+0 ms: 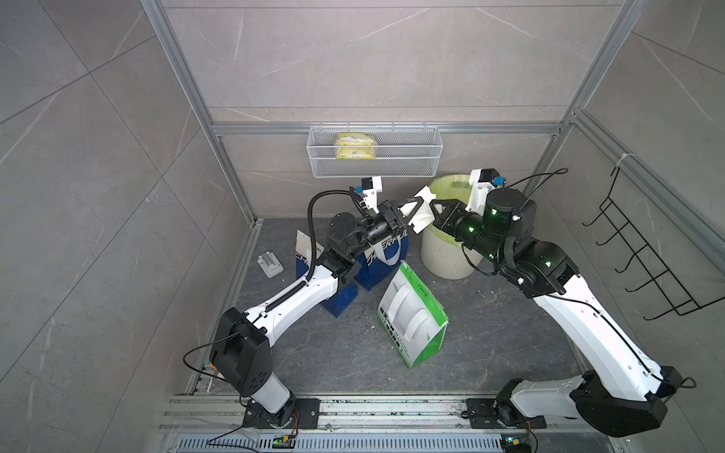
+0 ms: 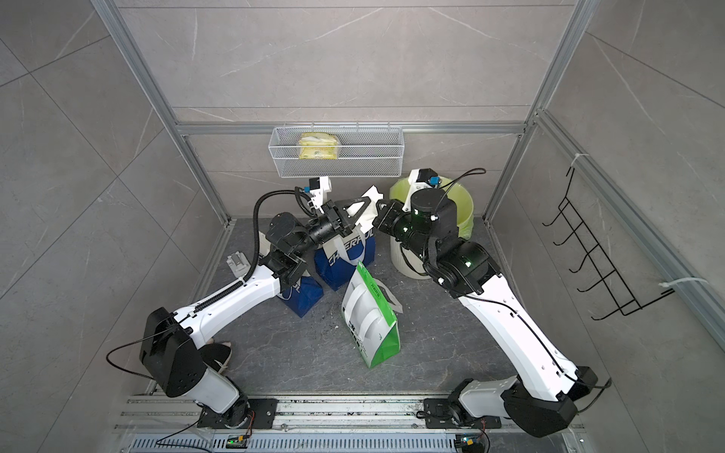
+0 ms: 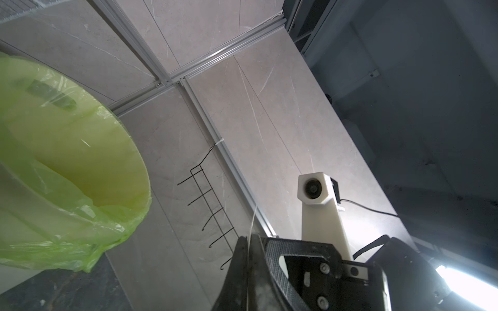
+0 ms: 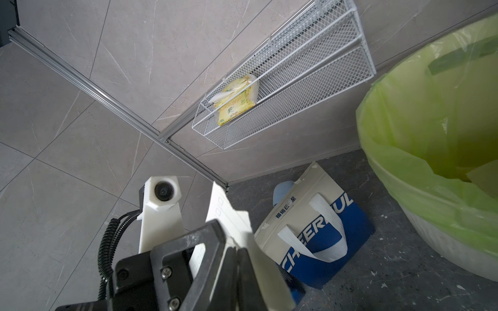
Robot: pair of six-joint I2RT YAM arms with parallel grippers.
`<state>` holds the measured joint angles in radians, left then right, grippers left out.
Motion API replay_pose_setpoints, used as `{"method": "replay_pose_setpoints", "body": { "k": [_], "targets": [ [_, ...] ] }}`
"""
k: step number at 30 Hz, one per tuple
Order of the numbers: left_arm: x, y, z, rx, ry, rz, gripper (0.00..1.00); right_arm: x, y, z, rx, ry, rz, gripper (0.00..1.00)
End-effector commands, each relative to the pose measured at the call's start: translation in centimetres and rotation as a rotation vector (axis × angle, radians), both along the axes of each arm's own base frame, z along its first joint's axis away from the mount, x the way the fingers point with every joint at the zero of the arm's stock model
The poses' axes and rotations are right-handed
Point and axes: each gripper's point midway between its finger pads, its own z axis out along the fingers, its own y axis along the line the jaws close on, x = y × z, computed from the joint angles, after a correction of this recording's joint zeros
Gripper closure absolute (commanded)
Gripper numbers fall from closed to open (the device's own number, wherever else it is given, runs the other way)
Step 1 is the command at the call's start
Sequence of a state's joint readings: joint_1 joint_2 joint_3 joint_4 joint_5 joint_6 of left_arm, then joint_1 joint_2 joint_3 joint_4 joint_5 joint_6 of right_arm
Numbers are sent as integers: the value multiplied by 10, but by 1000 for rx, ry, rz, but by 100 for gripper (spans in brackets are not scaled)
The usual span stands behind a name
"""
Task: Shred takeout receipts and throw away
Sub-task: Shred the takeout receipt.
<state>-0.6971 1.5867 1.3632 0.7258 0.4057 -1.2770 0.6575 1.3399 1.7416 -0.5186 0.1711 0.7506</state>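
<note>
**Top views: both grippers clamped on one receipt beside the bin**

Both top views show the left gripper and the right gripper meeting tip to tip above the floor, at the near-left edge of the waste bin. A single white receipt is pinched between them. Its upper corner projects above the fingertips and its lower part hangs beneath them.

Left gripper: jaws closed on the receipt. The left wrist view shows the paper edge-on as a thin pale line emerging from the closed fingertips.

Right gripper: jaws closed on the same receipt. The right wrist view shows the slip standing up from between the two grippers, faint printed boxes visible on its face.

Surroundings:
- The bin carries a green liner folded over its rim.
- A blue-and-white bag stands below the left forearm; a second one stands just behind it, partly hidden by the arm.
- A green-and-white bag leans on the floor between the two arms, nearer the camera.
- A wire basket on the back wall holds a yellow packet.
- A black wire hook rack hangs on the right-hand wall.

Only one receipt is visible in these views.
</note>
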Motion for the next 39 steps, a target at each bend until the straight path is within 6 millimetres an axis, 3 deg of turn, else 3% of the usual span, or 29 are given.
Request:
{"method": "replay_pose_setpoints", "body": {
  "k": [1,3,5,6,8,10,12,17,22,24,29,36,39],
  "targets": [
    [-19,6,34,-11,-113,-11,100,1,-6,3,-35,-34,-19,100],
    [-20,8,34,27,-146,12,100,-1,-11,3,-75,-50,-27,79],
    [-24,11,35,92,-201,46,100,-6,-21,3,-154,-87,-43,45],
    [-25,12,33,148,-242,69,100,-9,-27,4,-196,-110,-54,32],
    [-29,15,30,269,-345,113,100,-15,-36,8,-314,-189,-51,21],
    [-34,19,27,398,-478,150,100,-23,-40,11,-440,-278,-18,16],
    [-42,23,21,521,-620,160,100,-36,-36,12,-566,-369,70,7],
    [-79,26,18,629,-966,74,100,-79,-13,-3,-861,-605,414,2],
    [-102,33,17,678,-1172,29,100,-105,-6,8,-910,-773,524,1],
    [-106,36,17,699,-1229,25,100,-108,-3,10,-937,-814,550,1],
    [-122,36,20,661,-1307,-19,100,-108,15,-8,-998,-848,690,5],
    [-130,34,21,634,-1334,-51,100,-98,34,-7,-945,-868,726,9],
    [-132,35,22,627,-1341,-55,100,-95,34,-8,-951,-863,725,21]
  ]
}}
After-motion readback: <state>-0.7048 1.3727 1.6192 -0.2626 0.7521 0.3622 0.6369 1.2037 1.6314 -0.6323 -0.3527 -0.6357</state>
